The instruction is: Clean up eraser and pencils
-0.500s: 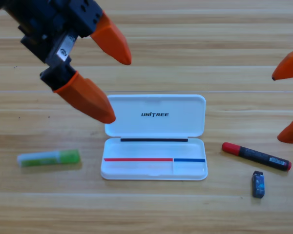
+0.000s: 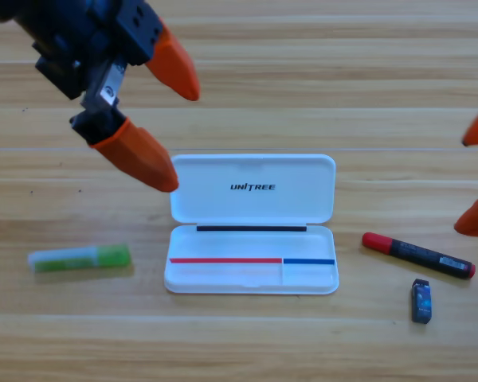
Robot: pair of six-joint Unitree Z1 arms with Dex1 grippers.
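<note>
A green pencil (image 2: 80, 258) with a whitish end lies flat at the left of the table. The black pencil with a red cap (image 2: 418, 255) lies at an angle to the right of the open white case (image 2: 252, 278). Just below that pencil's right end sits the small dark eraser (image 2: 421, 301). My left gripper (image 2: 183, 139) hangs open at the upper left, above and left of the case lid, holding nothing. Only the two orange jaw tips of my right gripper (image 2: 476, 175) show at the right edge, spread apart, above the black pencil.
The case stands in the middle with its lid (image 2: 253, 189) folded back and its tray bare of objects. Bare wooden table (image 2: 303, 342) surrounds everything.
The left gripper has drawn back a little up and to the left. The right gripper's upper jaw tip has pulled further toward the right edge. Pencils, eraser and case lie unmoved.
</note>
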